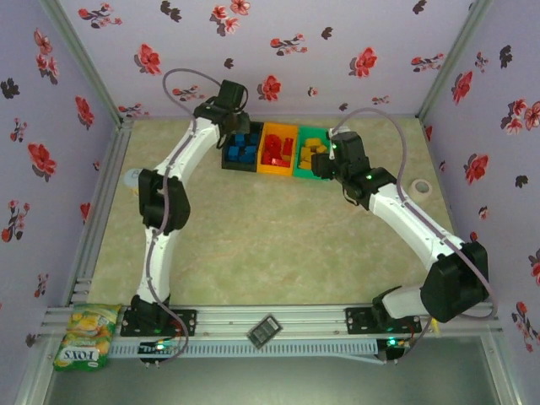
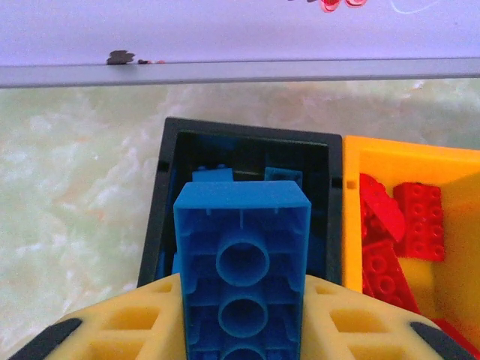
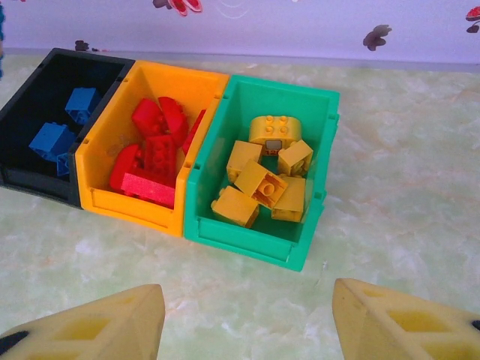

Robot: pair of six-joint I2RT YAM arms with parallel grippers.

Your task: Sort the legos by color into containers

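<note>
I'm at the drop step of the sort. My left gripper [image 2: 241, 304] is clamped on a blue brick [image 2: 241, 255], studs away from the wrist camera so I look into its hollow underside. The brick hangs over the black bin [image 2: 247, 131], above that bin's near end, and other blue bricks [image 3: 64, 131] already lie inside.

The three bins stand in a touching row at the far edge of the table [image 1: 253, 245], about midway along it. Black is at the left, the orange bin [image 3: 161, 79] is in the middle holding red bricks [image 3: 154, 154], and the green bin [image 3: 281, 90] is at the right holding yellow bricks [image 3: 262, 184].

My right gripper [image 3: 247, 304] hovers just on the near side of the green bin with its jaws spread wide and nothing between them.

With every colour already gathered in its own bin, I judge the job close to done. The next move calls for little: part my left jaws and let the brick fall. I'd first make sure it sits well inside the black walls and not toward the orange bin touching on the right. It should drop flat, as a hard brick can bounce off the pile.

I can read no writing on the bricks or bins. At the near left corner, on the rail beside my left base, lies a yellow-green snack packet [image 1: 84, 337] whose label seems to read FOXS
</note>
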